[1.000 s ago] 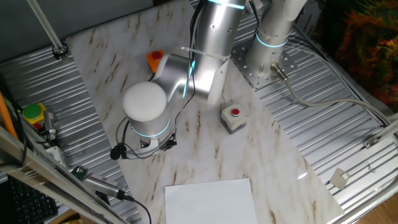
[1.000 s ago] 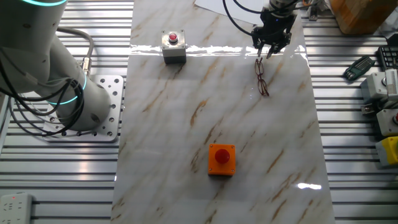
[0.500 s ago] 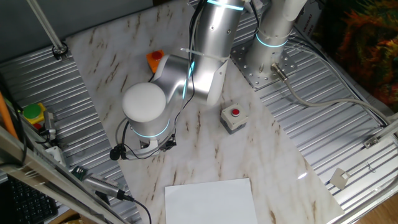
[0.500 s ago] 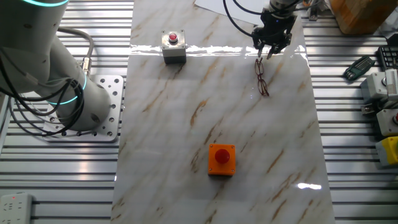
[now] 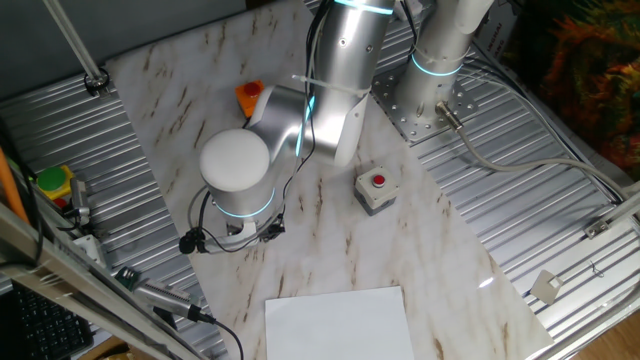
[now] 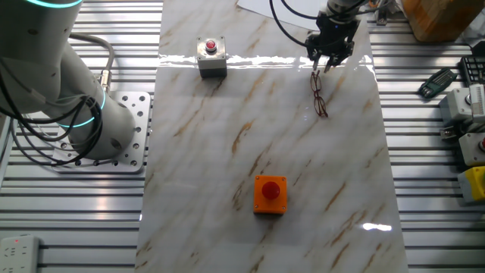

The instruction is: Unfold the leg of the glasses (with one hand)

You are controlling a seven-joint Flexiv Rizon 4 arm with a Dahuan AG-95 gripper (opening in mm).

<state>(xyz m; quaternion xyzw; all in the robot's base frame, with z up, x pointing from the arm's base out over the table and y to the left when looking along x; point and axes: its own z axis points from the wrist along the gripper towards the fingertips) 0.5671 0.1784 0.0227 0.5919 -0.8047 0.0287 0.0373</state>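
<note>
The glasses [image 6: 319,94] lie flat on the marble table [image 6: 227,152], near its far right corner in the view that faces the arm's base, close to the table's right edge and just short of the bright glare band that crosses the top. The pincer [image 6: 322,67] hangs right over their far end, its two dark fingers [image 6: 315,65] pointing down with a narrow gap between them; whether the tips touch the frame or grip anything cannot be told at this size. In the opposite view the arm covers the glasses entirely, but part of the dark pincer shows below the round white joint [image 5: 235,160].

The marble around the glasses is bare: open surface runs toward the grey box [image 6: 211,57] with its red button, which sits well apart near the far left edge, and toward the orange box [image 6: 270,194], well apart in the near middle. Ribbed metal borders the table on both sides. A white sheet [image 5: 340,322] lies at the table's end beyond the pincer, and dark cables [image 6: 292,19] loop just above it
</note>
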